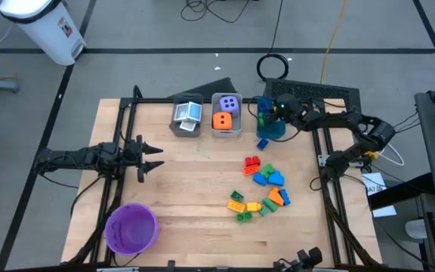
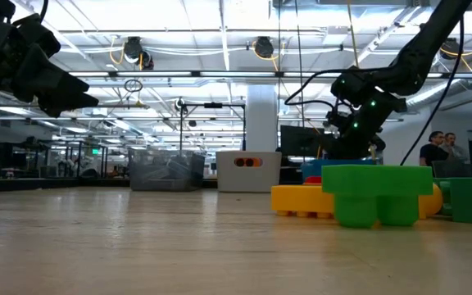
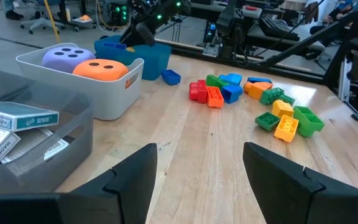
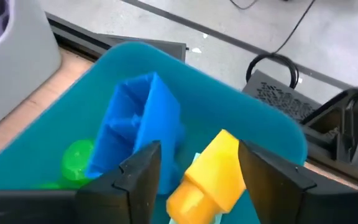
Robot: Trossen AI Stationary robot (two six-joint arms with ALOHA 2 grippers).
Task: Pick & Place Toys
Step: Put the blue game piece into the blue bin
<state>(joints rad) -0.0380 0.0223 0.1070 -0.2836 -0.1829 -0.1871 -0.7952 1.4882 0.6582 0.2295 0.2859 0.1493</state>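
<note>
My right tool [image 4: 191, 163] hangs directly over the blue bin [image 4: 253, 124], fingers apart; a yellow brick [image 4: 209, 171] sits between them, whether gripped or freed I cannot tell. Below: blue brick [image 4: 138, 121], green brick [image 4: 79, 158]. Loose bricks [image 1: 261, 189] lie farther out on the desk [image 1: 187, 181], nearer this arm. Left tool [image 1: 151, 156] waits open.

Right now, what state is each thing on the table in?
blue bin: upright, bricks inside
yellow brick: between the right gripper fingers, over the blue bin
left gripper: open, empty
white bin: holds both dice
grey bin: holds cards
purple bowl: upright, empty
loose bricks: scattered on the table
</note>
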